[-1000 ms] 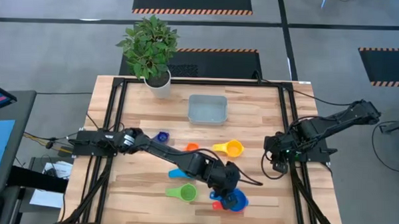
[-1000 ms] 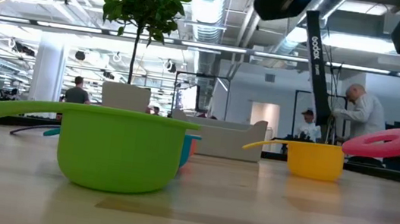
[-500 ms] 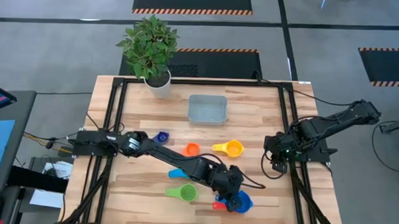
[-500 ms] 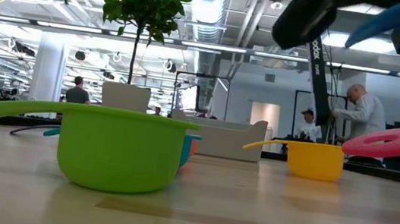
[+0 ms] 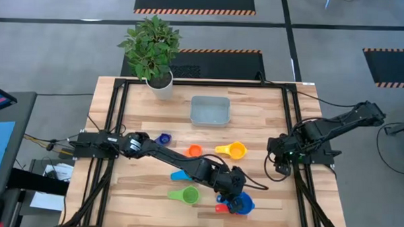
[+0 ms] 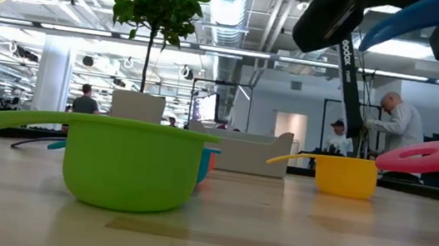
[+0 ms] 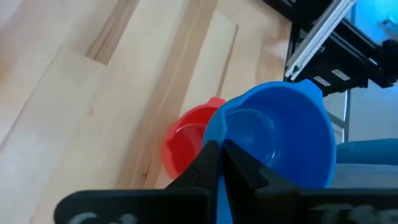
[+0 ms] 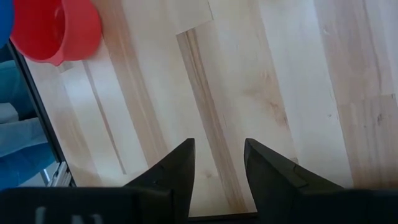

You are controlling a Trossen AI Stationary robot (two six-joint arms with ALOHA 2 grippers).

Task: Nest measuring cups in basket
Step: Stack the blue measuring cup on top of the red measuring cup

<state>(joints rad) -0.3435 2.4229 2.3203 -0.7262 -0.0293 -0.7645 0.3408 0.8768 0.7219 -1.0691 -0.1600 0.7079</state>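
A: Where is the left gripper (image 5: 234, 201)?

B: Out over the near part of the tabletop (image 5: 255, 122), toward its right side. Its fingers (image 7: 208, 163) are pressed together on the handle of the blue cup (image 7: 283, 134), and the low view shows that cup off the wood, high up in the frame.

A: What lies beneath the blue cup?

B: The red cup (image 7: 185, 140) sits on the tabletop just beside and partly under it, open side up.

A: And the other cups?

B: The green cup (image 5: 186, 194) stands upright near the front, left of the left gripper. The light blue cup (image 5: 179, 175) is partly hidden by the left arm. The orange cup (image 5: 194, 151) and the yellow cup (image 5: 233, 151) lie mid-table, close to each other, and the dark blue cup (image 5: 163, 138) is farther left, close to the arm.

A: The basket?

B: The basket (image 5: 210, 110) rests toward the far edge, right of the white plant pot (image 5: 160, 86); no cup shows in it.

A: The right gripper (image 5: 281, 167)?

B: It waits at the right edge, fingers (image 8: 177, 168) parted, with only bare wood between them.
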